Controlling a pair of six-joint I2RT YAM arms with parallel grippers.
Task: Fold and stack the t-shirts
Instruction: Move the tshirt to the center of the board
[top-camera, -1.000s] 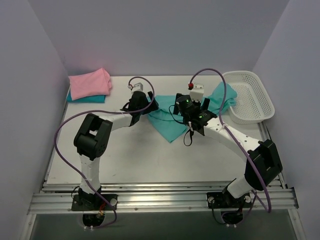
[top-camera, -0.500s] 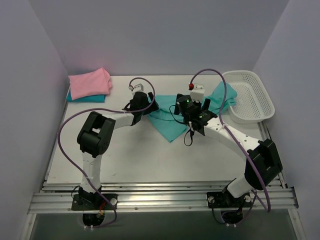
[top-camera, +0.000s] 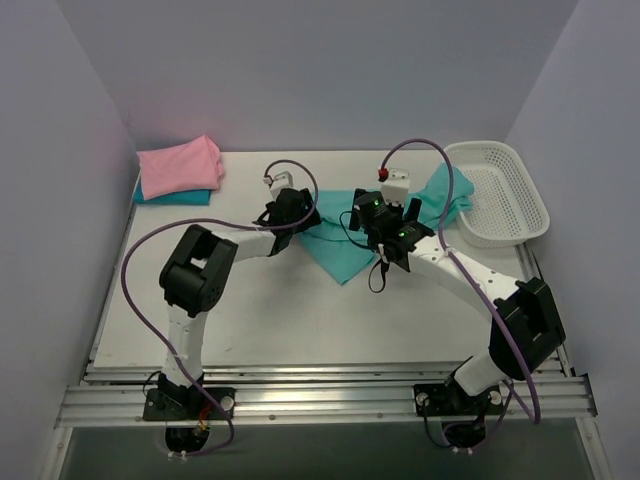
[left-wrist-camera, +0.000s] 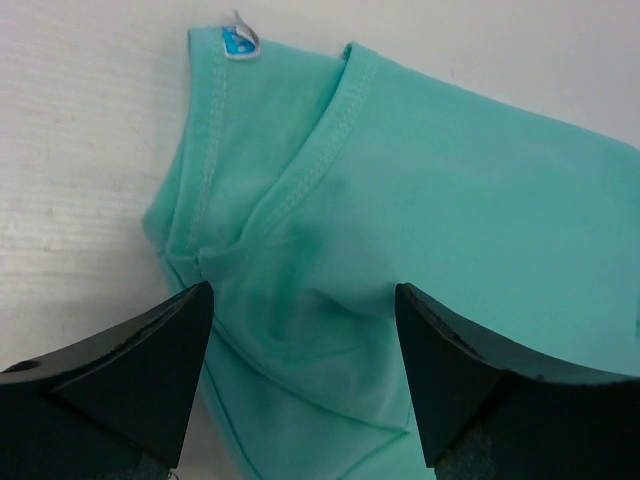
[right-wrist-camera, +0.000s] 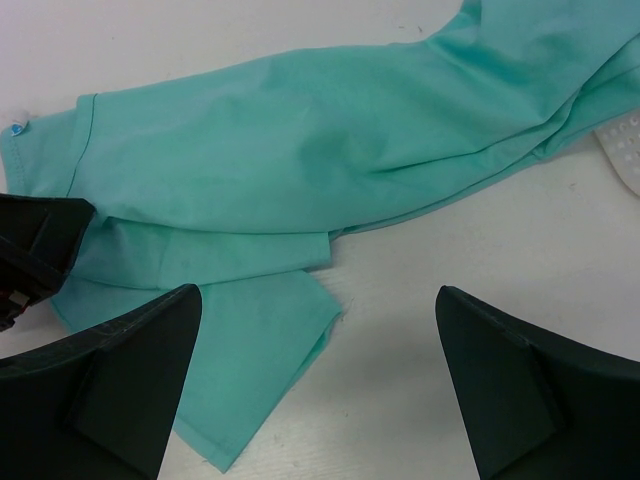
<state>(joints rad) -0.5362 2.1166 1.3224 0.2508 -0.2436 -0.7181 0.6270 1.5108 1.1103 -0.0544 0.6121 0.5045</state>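
Across the far middle of the table (top-camera: 300, 310) the teal-green t-shirt (top-camera: 335, 245) is lying crumpled, its right end reaching the white basket (top-camera: 505, 190), while the pink t-shirt (top-camera: 178, 165) is sitting folded on the darker teal-blue t-shirt (top-camera: 175, 198) in the far left corner. Both grippers are hovering, jaws standing apart, gripping nothing: the left gripper (left-wrist-camera: 302, 295) is low, straddling bunched cloth beside the collar (left-wrist-camera: 320, 150), the right gripper (right-wrist-camera: 318, 290) is higher up, over the lower fold. A pinch here is likely catching several layers, so the shirt may be rising as a lump or dragging the basket.
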